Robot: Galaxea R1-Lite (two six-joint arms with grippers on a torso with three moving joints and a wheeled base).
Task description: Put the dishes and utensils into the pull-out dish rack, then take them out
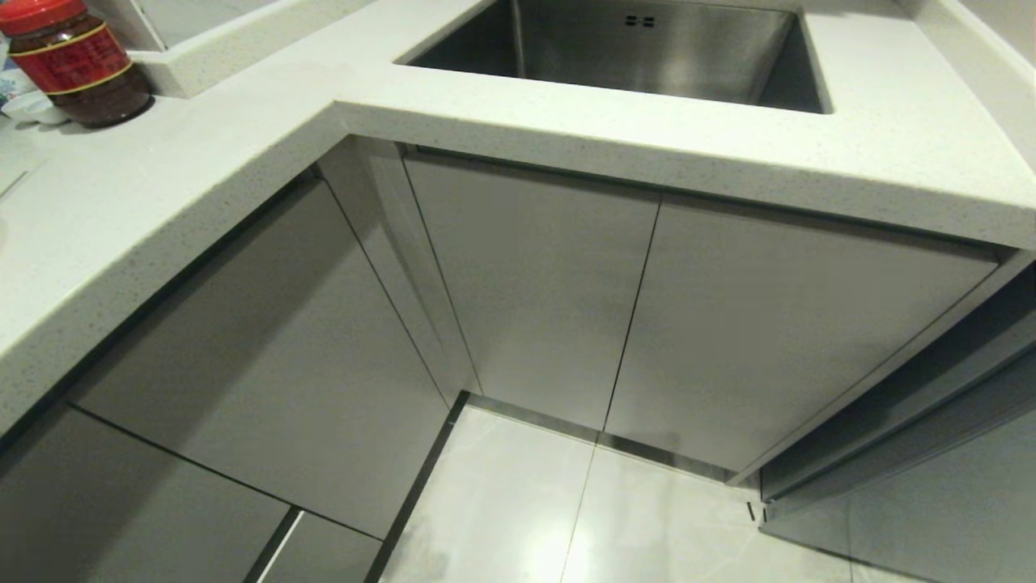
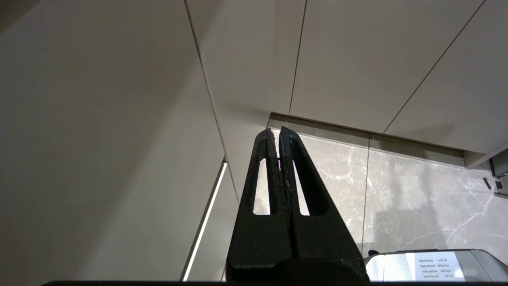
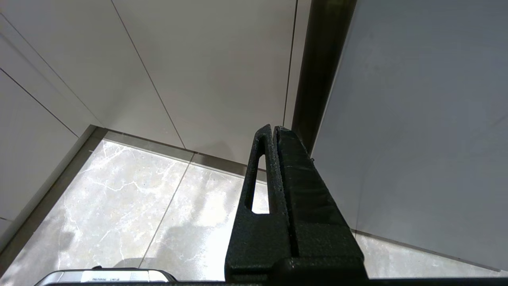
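Small white dishes show at the far left of the counter; the utensils and the pull-out dish rack are out of view. I face closed white cabinet fronts (image 1: 534, 291) under a countertop corner. Neither arm shows in the head view. My left gripper (image 2: 276, 132) hangs low above the marble floor, pointing at the base of the cabinets, its black fingers pressed together with nothing between them. My right gripper (image 3: 274, 129) is likewise shut and empty, pointing at the cabinet base beside a grey panel (image 3: 416, 119).
A steel sink (image 1: 631, 48) is set in the speckled countertop (image 1: 162, 186). A red-lidded jar (image 1: 77, 61) stands at the far left on the counter. Marble floor tiles (image 1: 566, 518) lie below. Part of my base (image 2: 428, 266) shows low in the left wrist view.
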